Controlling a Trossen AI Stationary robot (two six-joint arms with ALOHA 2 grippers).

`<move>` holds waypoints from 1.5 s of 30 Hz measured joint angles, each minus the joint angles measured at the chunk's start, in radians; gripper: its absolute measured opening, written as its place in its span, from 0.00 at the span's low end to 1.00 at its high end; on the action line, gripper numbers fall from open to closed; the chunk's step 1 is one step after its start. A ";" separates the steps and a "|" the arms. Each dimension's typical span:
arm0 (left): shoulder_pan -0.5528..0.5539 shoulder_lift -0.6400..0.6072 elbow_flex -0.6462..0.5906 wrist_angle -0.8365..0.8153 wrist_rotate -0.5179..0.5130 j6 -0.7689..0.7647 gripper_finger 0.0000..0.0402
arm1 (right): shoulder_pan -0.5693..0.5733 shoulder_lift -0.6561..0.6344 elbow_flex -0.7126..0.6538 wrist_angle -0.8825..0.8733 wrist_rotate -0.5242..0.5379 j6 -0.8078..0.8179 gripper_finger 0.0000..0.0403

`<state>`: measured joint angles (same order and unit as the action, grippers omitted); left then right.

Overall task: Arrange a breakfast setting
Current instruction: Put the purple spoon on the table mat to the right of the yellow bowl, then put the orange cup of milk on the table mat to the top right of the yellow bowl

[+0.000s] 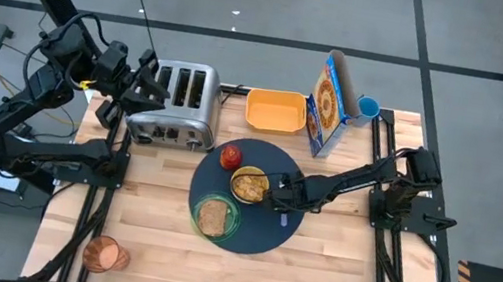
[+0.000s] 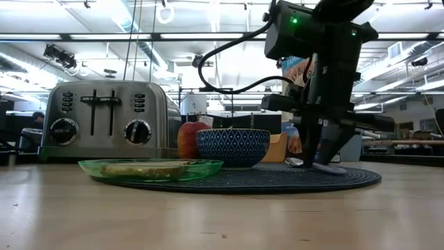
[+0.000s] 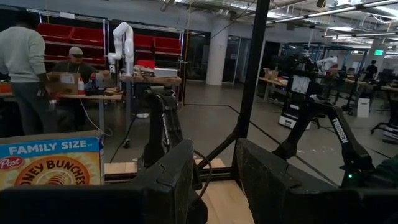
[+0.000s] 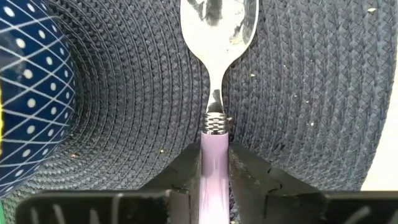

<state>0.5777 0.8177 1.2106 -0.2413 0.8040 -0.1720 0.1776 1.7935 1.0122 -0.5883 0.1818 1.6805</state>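
A dark blue-grey round mat [image 1: 262, 236] lies mid-table. On it stand a green plate [image 1: 228, 226] carrying a toast slice [image 1: 212, 218], a blue patterned cereal bowl [image 1: 250, 184] and a red apple [image 1: 231, 156]. A spoon [image 4: 219, 25] with a lilac handle lies on the mat beside the bowl, and my right gripper [image 1: 285, 199] is shut on it. My left gripper [image 1: 152, 95] hangs open above the toaster, holding nothing. An amber cup [image 1: 105, 255] stands on the table at the near left corner. My right gripper pinches the spoon's lilac handle [image 4: 214, 140] between its two fingers, just behind the metal collar. The fingers [image 2: 326, 149] come steeply from above, one on each side of the handle. The spoon's bowl [image 2: 295, 162] lies face up on the mat.
A steel toaster [image 1: 176, 104] stands at the far left, a yellow container [image 1: 274, 110] behind the mat, and a cereal box [image 1: 328, 103] and blue cup [image 1: 368, 107] at the far right. Bare wood lies along the table's near side.
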 joint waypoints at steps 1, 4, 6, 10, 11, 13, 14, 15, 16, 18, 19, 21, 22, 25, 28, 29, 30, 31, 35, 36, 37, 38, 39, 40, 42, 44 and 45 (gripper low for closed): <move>0.000 0.000 0.000 0.000 0.000 0.000 0.33 | 0.000 0.000 0.000 -0.001 0.000 0.000 0.20; 0.000 0.000 0.000 0.000 0.000 0.001 0.33 | 0.000 0.000 0.000 -0.002 0.000 -0.002 0.17; 0.000 0.000 0.000 0.000 0.000 0.001 0.33 | 0.000 0.000 0.000 -0.002 -0.006 -0.001 0.17; 0.000 0.000 0.000 -0.001 0.000 0.001 0.33 | 0.002 -0.004 0.010 -0.006 -0.030 0.026 0.18; 0.000 0.000 0.000 0.000 0.000 0.000 0.33 | 0.003 -0.004 0.016 -0.007 -0.031 0.026 0.18; 0.000 0.000 0.000 -0.001 0.000 0.001 0.33 | 0.003 -0.004 0.027 -0.010 -0.040 0.027 0.18; 0.000 0.000 0.000 -0.001 0.000 0.001 0.33 | 0.003 -0.005 0.030 -0.010 -0.047 0.026 0.19; 0.000 0.000 0.000 -0.001 0.000 0.001 0.33 | 0.003 -0.005 0.031 -0.010 -0.049 0.022 0.19; 0.000 0.000 0.000 -0.001 0.000 0.001 0.33 | 0.003 -0.005 0.031 -0.014 -0.051 0.022 0.19; 0.000 0.000 0.000 -0.001 0.000 0.001 0.33 | 0.002 -0.005 0.031 -0.029 -0.055 0.038 0.19; 0.000 0.000 0.000 -0.001 0.000 0.001 0.33 | 0.003 -0.005 0.031 -0.034 -0.058 0.052 0.19; 0.000 0.000 0.000 -0.001 0.000 0.000 0.33 | 0.003 -0.005 0.031 -0.033 -0.065 0.074 0.19; 0.000 0.000 0.000 -0.001 0.000 0.000 0.33 | 0.003 -0.005 0.031 -0.032 -0.068 0.080 0.19; 0.000 0.000 0.000 0.002 0.001 -0.026 0.33 | 0.003 -0.005 0.031 -0.023 -0.076 0.082 0.19; -0.021 0.000 0.000 0.003 0.001 -0.030 0.33 | 0.003 -0.005 0.031 -0.024 -0.091 0.076 0.19; -0.032 0.000 0.000 0.004 0.001 -0.027 0.33 | 0.003 -0.005 0.031 -0.025 -0.096 0.074 0.19; -0.044 0.000 0.000 0.007 0.001 -0.027 0.33 | 0.003 -0.005 0.031 -0.027 -0.098 0.073 0.20; -0.057 0.000 0.000 0.015 0.001 -0.027 0.33 | 0.003 -0.005 0.031 -0.027 -0.101 0.072 0.21; -0.127 0.000 0.000 0.033 -0.023 -0.036 0.33 | 0.003 -0.005 0.031 -0.029 -0.105 0.046 0.29; -0.150 0.000 0.000 0.027 -0.039 -0.039 0.33 | 0.003 -0.005 0.031 -0.032 -0.105 0.041 0.30; -0.179 0.005 0.000 0.016 -0.051 -0.039 0.33 | 0.003 -0.006 0.031 -0.036 -0.105 0.036 0.32; -0.211 0.011 0.000 0.006 -0.065 -0.039 0.33 | 0.003 -0.011 0.031 -0.042 -0.105 0.027 0.34; -0.245 0.013 0.000 0.002 -0.081 -0.043 0.33 | 0.003 -0.020 0.031 -0.045 -0.104 0.019 0.36; -0.282 0.016 0.000 -0.005 -0.107 -0.050 0.33 | 0.003 -0.033 0.031 -0.047 -0.103 0.010 0.37; -0.359 0.016 0.000 -0.023 -0.168 -0.052 0.33 | 0.003 -0.067 0.031 -0.068 -0.087 -0.005 0.40; -0.443 0.013 0.001 -0.041 -0.236 -0.052 0.33 | 0.005 -0.117 0.031 -0.098 -0.048 -0.012 0.41; -0.487 0.013 0.001 -0.062 -0.279 -0.052 0.33 | 0.008 -0.146 0.031 -0.112 -0.023 -0.019 0.41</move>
<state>0.0912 0.8307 1.2118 -0.3035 0.5248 -0.2238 0.1852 1.6476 1.0428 -0.7006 0.1588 1.6617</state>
